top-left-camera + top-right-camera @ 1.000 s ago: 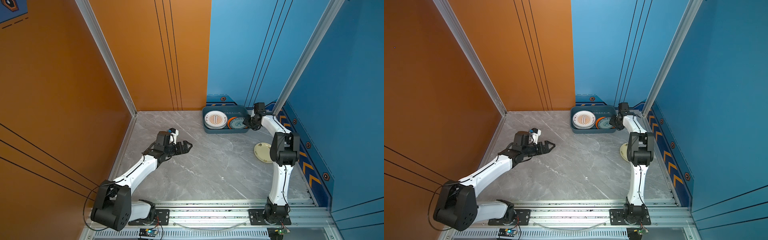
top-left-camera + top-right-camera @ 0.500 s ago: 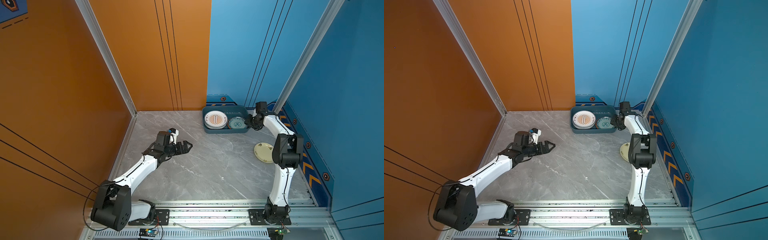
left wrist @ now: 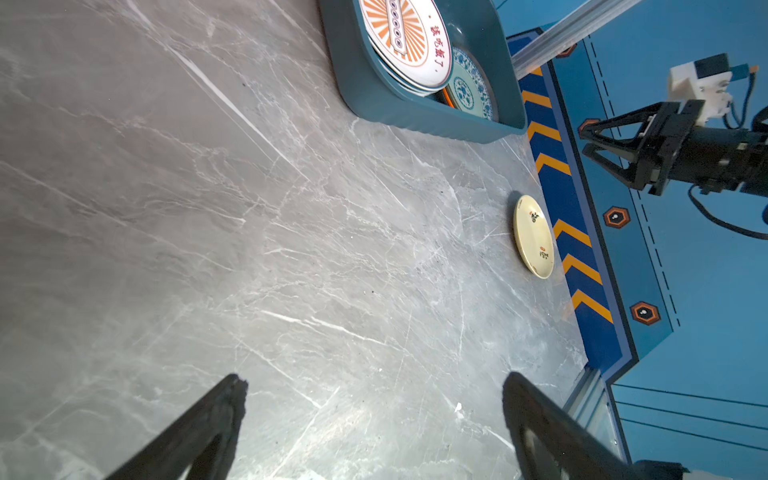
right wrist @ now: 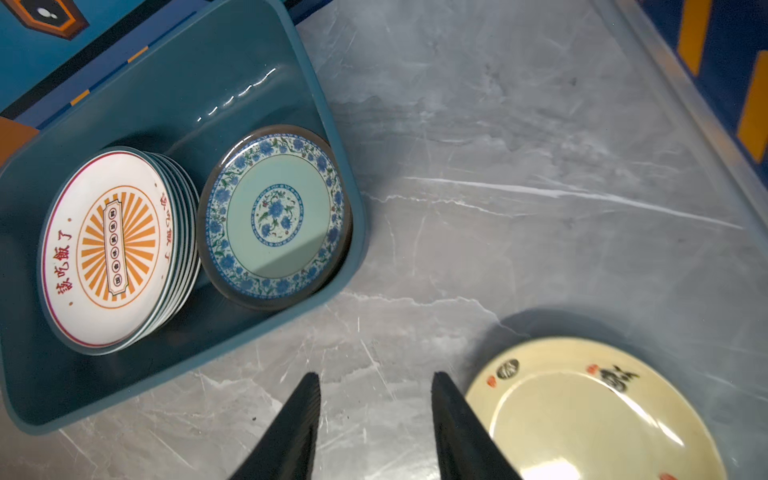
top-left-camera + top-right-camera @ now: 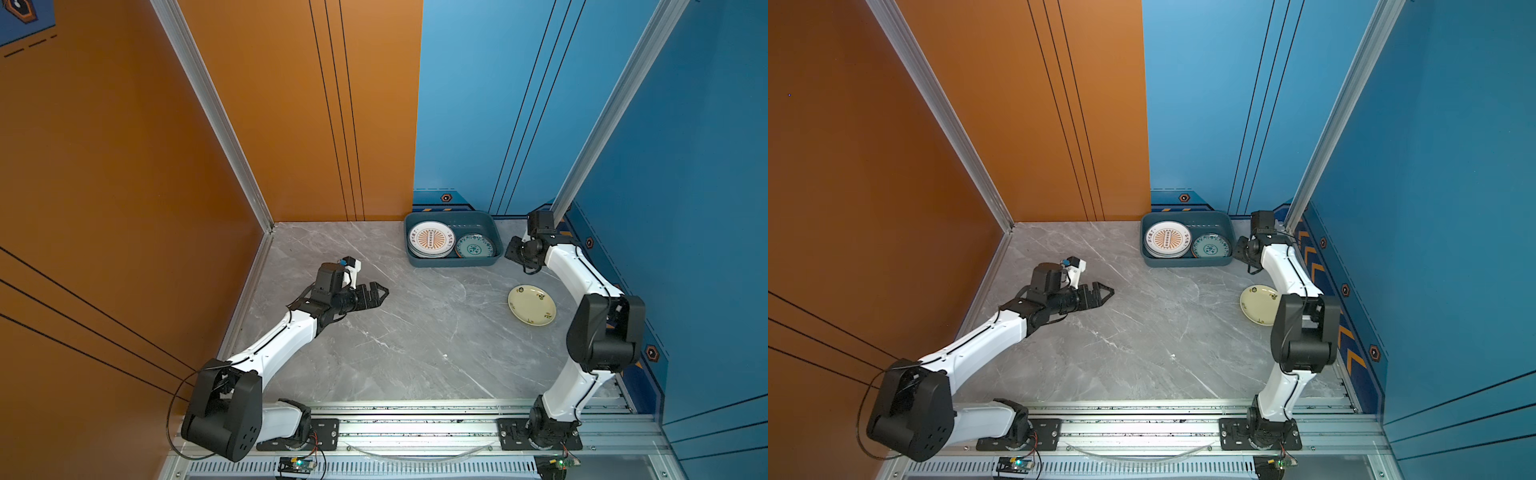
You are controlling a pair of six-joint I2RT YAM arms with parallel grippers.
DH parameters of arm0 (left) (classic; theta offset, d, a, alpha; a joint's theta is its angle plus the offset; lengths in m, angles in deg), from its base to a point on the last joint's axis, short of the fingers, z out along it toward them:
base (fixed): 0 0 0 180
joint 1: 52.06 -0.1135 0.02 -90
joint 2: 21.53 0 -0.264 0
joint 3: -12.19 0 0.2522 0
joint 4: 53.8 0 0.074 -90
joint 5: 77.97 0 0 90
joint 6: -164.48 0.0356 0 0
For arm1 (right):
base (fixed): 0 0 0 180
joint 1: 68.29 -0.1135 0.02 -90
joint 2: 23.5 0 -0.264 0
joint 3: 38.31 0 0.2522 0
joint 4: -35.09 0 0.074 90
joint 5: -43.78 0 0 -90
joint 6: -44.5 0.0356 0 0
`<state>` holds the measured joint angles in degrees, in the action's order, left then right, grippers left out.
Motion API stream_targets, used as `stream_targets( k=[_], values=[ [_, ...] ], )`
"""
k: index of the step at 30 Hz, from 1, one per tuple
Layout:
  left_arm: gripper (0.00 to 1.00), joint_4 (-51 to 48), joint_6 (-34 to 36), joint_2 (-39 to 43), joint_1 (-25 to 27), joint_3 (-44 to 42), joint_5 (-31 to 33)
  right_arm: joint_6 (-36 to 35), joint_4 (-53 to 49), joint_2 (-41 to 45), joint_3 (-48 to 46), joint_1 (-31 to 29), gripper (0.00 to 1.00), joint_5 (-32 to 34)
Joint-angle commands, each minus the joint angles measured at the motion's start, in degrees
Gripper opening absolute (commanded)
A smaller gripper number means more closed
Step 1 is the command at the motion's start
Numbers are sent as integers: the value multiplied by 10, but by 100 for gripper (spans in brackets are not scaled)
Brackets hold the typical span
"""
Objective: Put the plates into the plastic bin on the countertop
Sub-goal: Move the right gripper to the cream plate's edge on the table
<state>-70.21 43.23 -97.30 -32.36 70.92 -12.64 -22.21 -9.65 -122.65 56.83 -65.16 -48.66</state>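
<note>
You are hovering the left gripper [image 5: 384,293] over the grey tabletop [image 5: 415,340], well apart from the plates, with its jaws standing wide apart and gripping nothing. You are holding the right gripper [image 4: 376,378] raised just beside the right end of the plastic bin [image 5: 453,262], released, with nothing sitting between its jaws. Inside the bin, a stack topped by the sunburst plate [image 5: 431,239] is lying at the left, and the teal floral plate [image 5: 474,248] is sitting beside it at the right end. The cream plate [image 5: 532,304] is lying flat on the tabletop, outside the bin, near the right arm.
</note>
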Motion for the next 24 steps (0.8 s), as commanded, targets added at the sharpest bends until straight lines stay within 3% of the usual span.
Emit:
stream_targets(
  k=[1,7,13,19,24],
  values=[
    [98,28,-15,-23,30,3,1,-9,22,62,-79,17,47,33],
    [98,73,-36,-95,109,47,13,18,77,193,-256,68,47,-6],
    [98,167,-86,-214,186,109,5,16,73,290,-337,111,48,-28],
    [98,211,-126,-334,244,212,-4,8,60,320,-370,182,49,-69],
    [98,242,-167,-408,267,272,-29,45,107,316,-422,233,49,-105]
  ],
)
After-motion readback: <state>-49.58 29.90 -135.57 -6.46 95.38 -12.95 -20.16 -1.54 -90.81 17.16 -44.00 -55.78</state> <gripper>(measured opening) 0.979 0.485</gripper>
